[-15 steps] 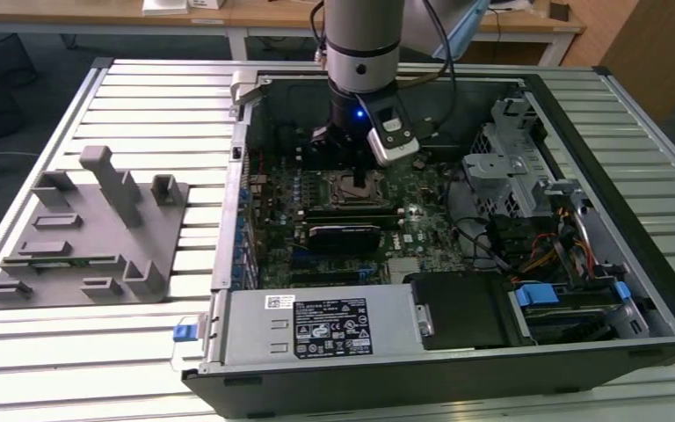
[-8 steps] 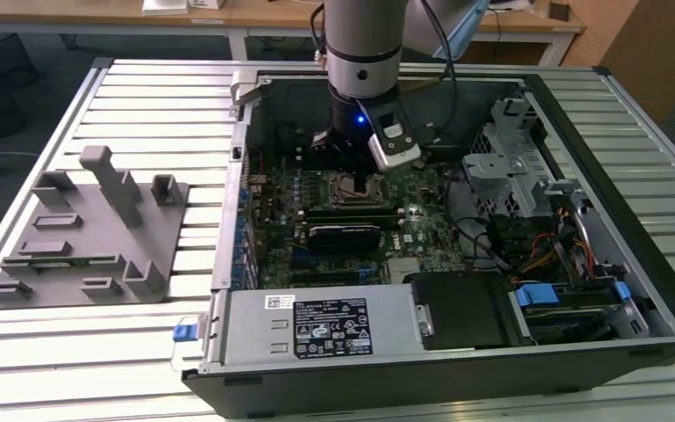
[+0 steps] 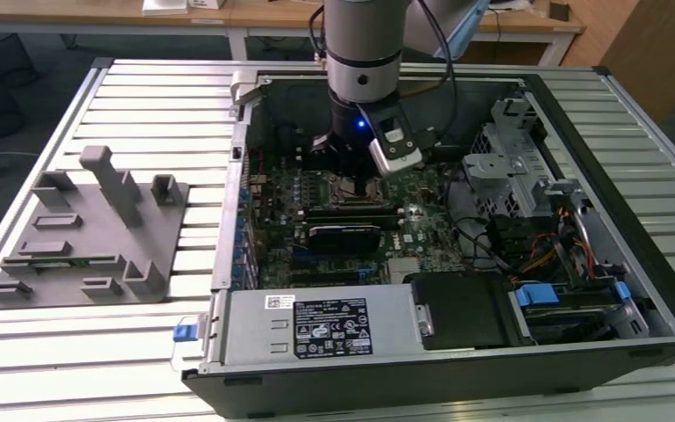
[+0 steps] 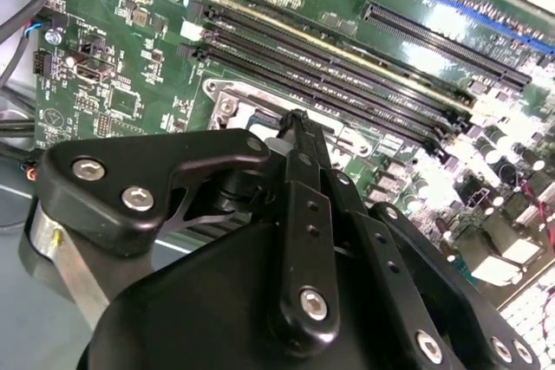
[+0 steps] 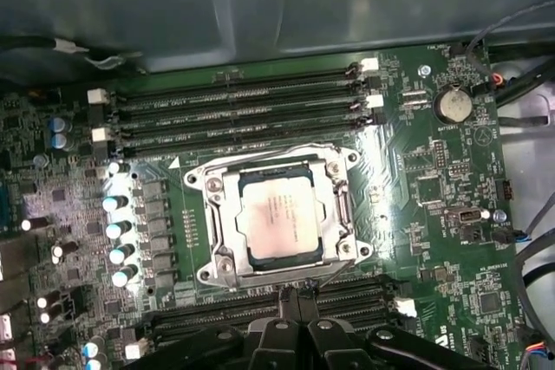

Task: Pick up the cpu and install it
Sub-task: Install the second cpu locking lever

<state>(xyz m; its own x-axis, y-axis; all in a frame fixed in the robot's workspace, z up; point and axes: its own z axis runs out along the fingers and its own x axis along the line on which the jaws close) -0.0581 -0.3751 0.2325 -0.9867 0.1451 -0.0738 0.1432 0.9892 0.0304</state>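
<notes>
A slatted silver metal table point(image 3: 138, 88) carries an open black desktop computer case point(image 3: 431, 387) lying on its side. The case holds a silver boxed power supply point(image 3: 314, 325) at its near end, a grey metal drive cage point(image 3: 513, 167) on the exterior view's right and a green motherboard point(image 5: 434, 179) across its floor. The grey-and-silver robot arm point(image 3: 361, 44) reaches straight down into the case, while a grey plastic fixture block point(image 3: 91, 237) stands well apart on the table at the exterior view's left; a thin green circuit board lies in one of its long recesses. In the first wrist view the black gripper point(image 5: 296, 294) hangs just above the board, its tips drawn together with nothing between them, beside rows of long black memory slots point(image 5: 234, 106). The silver metal socket frame point(image 5: 212, 205) encloses the cpu point(image 5: 277, 218), a flat square chip with a shiny silver top lying level inside it. By these pictures the placing step looks done and the work stands at the finish of installation. Whether the retaining lever is latched cannot be told. Any move so close to the socket calls for a gentle, square motion.
</notes>
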